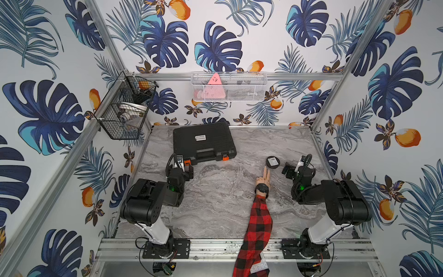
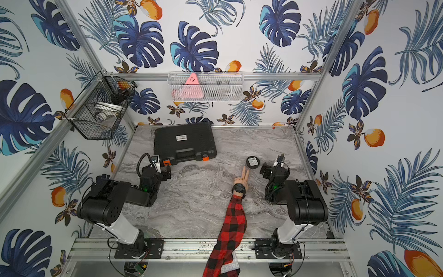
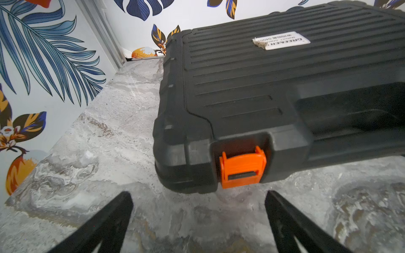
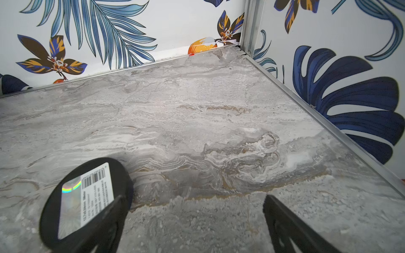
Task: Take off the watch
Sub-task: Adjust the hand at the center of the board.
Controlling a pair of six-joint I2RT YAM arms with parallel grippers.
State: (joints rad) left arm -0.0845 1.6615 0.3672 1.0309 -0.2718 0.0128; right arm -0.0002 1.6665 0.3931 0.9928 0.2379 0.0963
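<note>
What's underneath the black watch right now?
The watch wraps the mannequin arm, just beyond the red plaid sleeve. The wrist beneath its face and the strap's underside, clasp included, are covered.

matt black watch point(image 1: 263, 188), marble-look table point(image 1: 215, 203)

Watch point(image 1: 262, 188) strap underside hidden; sleeve point(image 1: 257, 227) cut off by bottom edge.

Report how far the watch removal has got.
Nothing done yet: the watch sits strapped behind the mannequin hand. Nothing in hand: the left gripper faces the black case, the right gripper is beside the black puck, jaws open and empty. Left: reach the watch, undo the strap, slip it off.
</note>
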